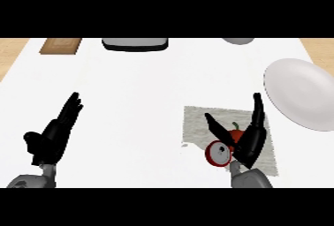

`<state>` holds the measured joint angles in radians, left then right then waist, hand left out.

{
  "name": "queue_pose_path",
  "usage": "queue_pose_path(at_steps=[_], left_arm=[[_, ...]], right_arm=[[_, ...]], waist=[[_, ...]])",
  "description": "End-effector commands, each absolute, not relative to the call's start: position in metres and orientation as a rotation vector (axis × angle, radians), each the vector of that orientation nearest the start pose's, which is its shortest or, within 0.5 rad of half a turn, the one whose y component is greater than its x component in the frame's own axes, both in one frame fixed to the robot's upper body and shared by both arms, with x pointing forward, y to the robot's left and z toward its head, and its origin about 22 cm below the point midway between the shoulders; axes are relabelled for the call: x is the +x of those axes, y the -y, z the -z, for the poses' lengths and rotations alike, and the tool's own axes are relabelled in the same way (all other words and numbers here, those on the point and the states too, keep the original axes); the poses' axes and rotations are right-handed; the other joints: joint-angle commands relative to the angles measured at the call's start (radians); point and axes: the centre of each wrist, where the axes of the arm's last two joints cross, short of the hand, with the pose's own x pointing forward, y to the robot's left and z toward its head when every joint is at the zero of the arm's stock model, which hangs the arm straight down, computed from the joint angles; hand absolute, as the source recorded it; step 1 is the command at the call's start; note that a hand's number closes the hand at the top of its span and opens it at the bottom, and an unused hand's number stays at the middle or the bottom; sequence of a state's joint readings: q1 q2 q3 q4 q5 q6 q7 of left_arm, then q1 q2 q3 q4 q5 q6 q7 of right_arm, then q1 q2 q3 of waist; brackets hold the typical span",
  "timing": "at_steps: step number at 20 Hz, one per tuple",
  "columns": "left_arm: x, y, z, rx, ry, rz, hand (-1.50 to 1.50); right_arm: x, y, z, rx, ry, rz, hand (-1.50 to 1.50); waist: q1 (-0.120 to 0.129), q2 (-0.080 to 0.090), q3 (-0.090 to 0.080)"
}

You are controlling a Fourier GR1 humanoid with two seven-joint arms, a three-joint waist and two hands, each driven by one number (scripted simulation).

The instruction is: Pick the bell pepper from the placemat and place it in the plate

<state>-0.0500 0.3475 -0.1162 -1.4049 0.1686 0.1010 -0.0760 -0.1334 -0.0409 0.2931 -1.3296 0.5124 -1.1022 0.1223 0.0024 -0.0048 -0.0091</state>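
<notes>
Bell pepper (229,142), red with a green stem, lies on the grey placemat (199,121) at the near right of the white desk (143,97), and only part of it shows, since the right robot hand (251,137) stands over it. A round red-rimmed disc with a pale centre (219,152) shows at the pepper's near left edge, just beside the wrist; what it is cannot be told. The right robot hand is open: its fingers point straight away from the robot along the pepper's right side, and its thumb stretches out to the left of the stem, so the pepper sits in the gap between them without any finger curled round it. Whether the palm touches the pepper cannot be told. The placemat lies flat, its far left corner bare. The white plate (303,95) lies to the right of the placemat and farther back, near the desk's right edge, with nothing on it. The left robot hand (55,132) shows at the near left, well apart from the placemat, fingers straight and pointing up and away, holding nothing. Along the far edge stand a brown wooden board (60,45) at the left, a dark tray with a white top (135,43) in the middle, and a grey rounded object (238,40) to the right, cut off at the top.
</notes>
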Motion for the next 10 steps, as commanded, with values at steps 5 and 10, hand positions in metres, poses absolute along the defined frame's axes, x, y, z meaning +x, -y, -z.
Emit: queue_pose_path(at_steps=[5,10], left_arm=[[0.250,-0.305,0.009,0.180,1.514,0.141,0.00],[0.249,-0.305,0.013,0.181,1.513,0.134,0.00]], right_arm=[[0.230,0.164,0.061,-1.142,1.377,0.050,-1.50],[0.220,0.167,0.061,-1.109,1.122,-0.124,-1.50]], waist=[[-0.030,-0.001,0.000],[-0.030,-0.002,-0.002]])
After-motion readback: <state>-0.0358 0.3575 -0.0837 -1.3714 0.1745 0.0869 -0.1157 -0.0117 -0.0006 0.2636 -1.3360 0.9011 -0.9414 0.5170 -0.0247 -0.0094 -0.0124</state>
